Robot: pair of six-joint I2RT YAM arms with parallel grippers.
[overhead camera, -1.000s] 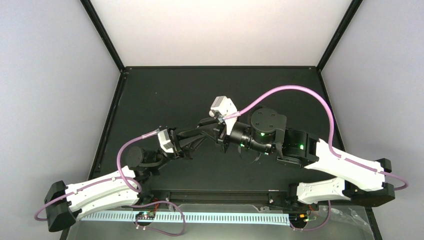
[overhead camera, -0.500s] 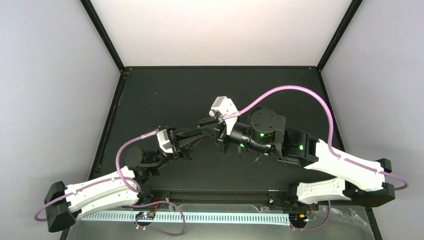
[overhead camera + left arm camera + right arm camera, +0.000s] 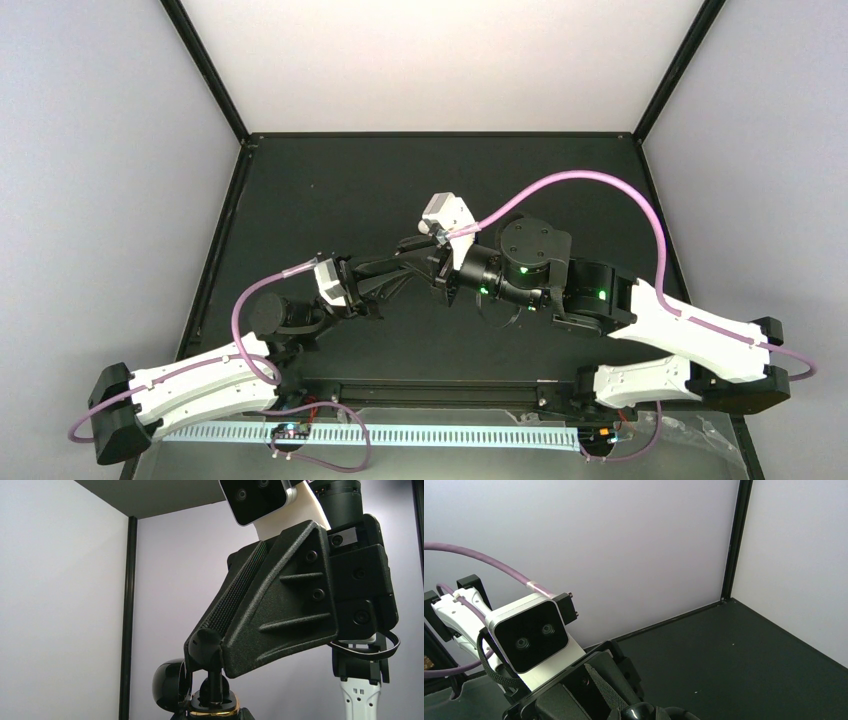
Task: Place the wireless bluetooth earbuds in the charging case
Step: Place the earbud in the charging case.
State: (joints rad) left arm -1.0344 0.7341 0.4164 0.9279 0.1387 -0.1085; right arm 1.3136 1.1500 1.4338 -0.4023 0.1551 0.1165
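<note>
The earbud (image 3: 206,647) is glossy black, not white. My right gripper (image 3: 220,645) is shut on it and holds it stem-down, with the stem tip reaching into the charging case (image 3: 216,704). The case is black with a gold rim, and its round lid (image 3: 167,685) stands open to the left. My left gripper (image 3: 215,714) holds the case from below; its fingers are mostly cut off. In the right wrist view the earbud (image 3: 640,711) sits between my right gripper's fingers (image 3: 611,692). In the top view both grippers meet mid-table (image 3: 432,266). A dark rounded shape sits in the case behind the stem.
The black table (image 3: 400,190) is walled by pale panels with black corner posts (image 3: 731,540). The left wrist camera block (image 3: 531,635) and its purple cable (image 3: 479,560) are close in front of the right wrist. The right wrist camera (image 3: 257,497) hangs just above the right gripper.
</note>
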